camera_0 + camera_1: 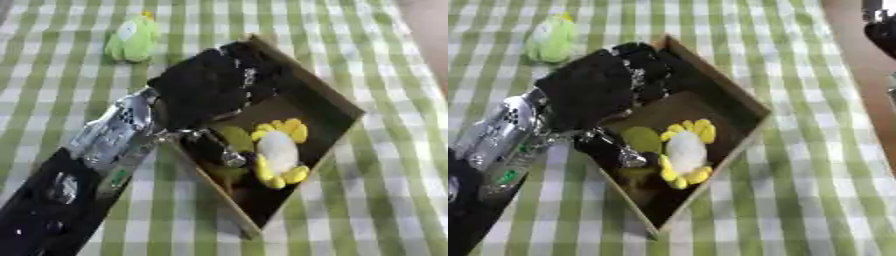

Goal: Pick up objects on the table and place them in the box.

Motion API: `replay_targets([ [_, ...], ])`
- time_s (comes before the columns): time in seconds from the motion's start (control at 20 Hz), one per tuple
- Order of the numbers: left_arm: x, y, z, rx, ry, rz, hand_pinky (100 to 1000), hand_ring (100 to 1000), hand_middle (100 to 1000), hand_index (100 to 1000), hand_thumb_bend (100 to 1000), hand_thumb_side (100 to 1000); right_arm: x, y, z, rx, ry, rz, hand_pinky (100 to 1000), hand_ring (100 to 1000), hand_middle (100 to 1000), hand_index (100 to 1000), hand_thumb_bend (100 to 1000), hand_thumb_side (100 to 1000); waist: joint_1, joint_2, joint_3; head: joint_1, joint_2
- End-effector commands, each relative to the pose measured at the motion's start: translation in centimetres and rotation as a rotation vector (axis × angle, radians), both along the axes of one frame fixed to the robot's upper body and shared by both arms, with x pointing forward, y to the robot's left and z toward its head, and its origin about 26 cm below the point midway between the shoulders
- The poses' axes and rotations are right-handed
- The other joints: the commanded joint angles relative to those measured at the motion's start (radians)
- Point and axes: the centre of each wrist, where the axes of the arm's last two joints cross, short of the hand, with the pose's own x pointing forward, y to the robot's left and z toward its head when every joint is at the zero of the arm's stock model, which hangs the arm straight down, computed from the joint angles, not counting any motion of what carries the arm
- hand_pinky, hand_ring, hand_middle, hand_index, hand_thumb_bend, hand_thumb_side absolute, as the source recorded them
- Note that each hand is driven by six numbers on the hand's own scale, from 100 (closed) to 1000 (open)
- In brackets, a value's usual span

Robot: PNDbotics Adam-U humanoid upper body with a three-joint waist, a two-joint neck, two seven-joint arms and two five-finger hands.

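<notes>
Left eye view: left hand [214,82] is hovering, fingers relaxed apart, over brown cardboard box [346,107], apparently releasing green ball.

A green-and-white checked tablecloth [385,200] covers the table and fills nearly the whole view in both eyes. At the upper right, past the cloth's edge, a strip of plain brownish surface [859,55] shows; whether it is bare tabletop or floor cannot be told. Lighting is even, with soft shadows.
</notes>
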Motion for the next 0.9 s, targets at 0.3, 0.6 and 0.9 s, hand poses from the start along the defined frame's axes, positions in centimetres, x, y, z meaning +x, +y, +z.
replay_targets([
  [0.3,-3.3,5.4,4.7,-0.23,0.006,-0.023,744,784,787,901,389,286,-0.6,-0.5,1.0,-0.024,-0.038,-0.032,836,863,645,927,100,470,-0.005,-0.029,0.005,-0.007,-0.009],
  [0.6,-2.1,11.3,4.4,-0.301,0.069,0.209,743,779,787,910,407,393,-0.7,-0.7,1.0,-0.024,-0.043,-0.049,836,862,643,927,100,470,-0.008,-0.024,0.017,-0.03,-0.01],
  [0.9,0.5,16.0,2.8,-0.28,0.248,0.415,731,764,771,917,365,497,-0.7,-0.7,1.1,-0.025,-0.047,-0.054,835,863,642,927,100,470,-0.011,-0.019,0.016,-0.036,-0.008],
])
